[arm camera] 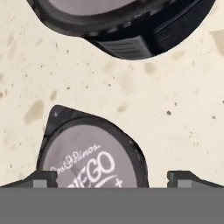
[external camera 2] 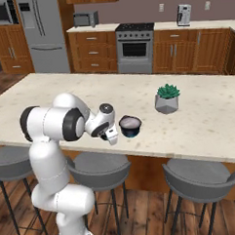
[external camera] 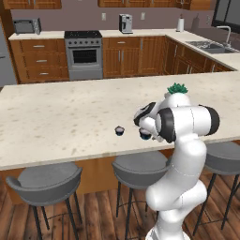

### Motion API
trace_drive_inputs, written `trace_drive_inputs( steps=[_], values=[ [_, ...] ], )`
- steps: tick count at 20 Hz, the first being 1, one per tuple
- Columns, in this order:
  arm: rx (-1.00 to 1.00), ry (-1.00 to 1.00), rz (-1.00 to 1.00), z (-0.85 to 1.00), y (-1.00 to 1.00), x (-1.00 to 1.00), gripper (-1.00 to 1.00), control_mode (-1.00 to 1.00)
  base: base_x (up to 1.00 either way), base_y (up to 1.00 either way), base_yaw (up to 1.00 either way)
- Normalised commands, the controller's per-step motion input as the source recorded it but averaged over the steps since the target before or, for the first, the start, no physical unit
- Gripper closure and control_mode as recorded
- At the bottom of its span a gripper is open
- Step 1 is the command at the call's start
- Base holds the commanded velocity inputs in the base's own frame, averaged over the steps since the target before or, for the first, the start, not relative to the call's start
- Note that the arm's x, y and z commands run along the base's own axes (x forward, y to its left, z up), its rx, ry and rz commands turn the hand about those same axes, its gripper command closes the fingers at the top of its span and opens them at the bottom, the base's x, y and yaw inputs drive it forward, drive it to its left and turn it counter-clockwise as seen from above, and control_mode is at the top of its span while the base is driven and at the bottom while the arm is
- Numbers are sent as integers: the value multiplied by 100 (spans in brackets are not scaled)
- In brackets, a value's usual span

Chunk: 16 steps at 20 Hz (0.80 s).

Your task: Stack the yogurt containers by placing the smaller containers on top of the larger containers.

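Your gripper (arm camera: 112,177) hung spread wide over the worktop (external camera: 56,108), its two fingertips (arm camera: 43,178) flanking a pale-lidded yogurt cup (arm camera: 89,159) directly beneath, apparently lined up for a grasp from above, with nothing pinched. A second, wider cup (arm camera: 127,22) sat near it on the stone. From the right, you saw the widest cup (external camera 2: 130,126) beside the gripper (external camera 2: 110,136), with a potted plant (external camera 2: 167,99) well apart. From the left, the tiniest cup (external camera: 120,131) stood alone. The lid's lettering was cut off, and the arm's own bulk hid much of the cups.
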Motion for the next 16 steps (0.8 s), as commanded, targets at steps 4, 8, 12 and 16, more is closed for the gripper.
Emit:
trace_drive_inputs(
  steps=[4, 8, 12, 16],
  values=[
    [0, 0, 0, -15, 0, 11, -100, -100, 0, 0, 0],
    [0, 0, 0, -13, 0, 14, -100, -100, 0, 0, 0],
    [0, 0, 0, -10, 0, 11, 100, -100, 0, 0, 0],
    [0, 0, 0, -8, 0, 2, 100, -100, 0, 0, 0]
  ],
)
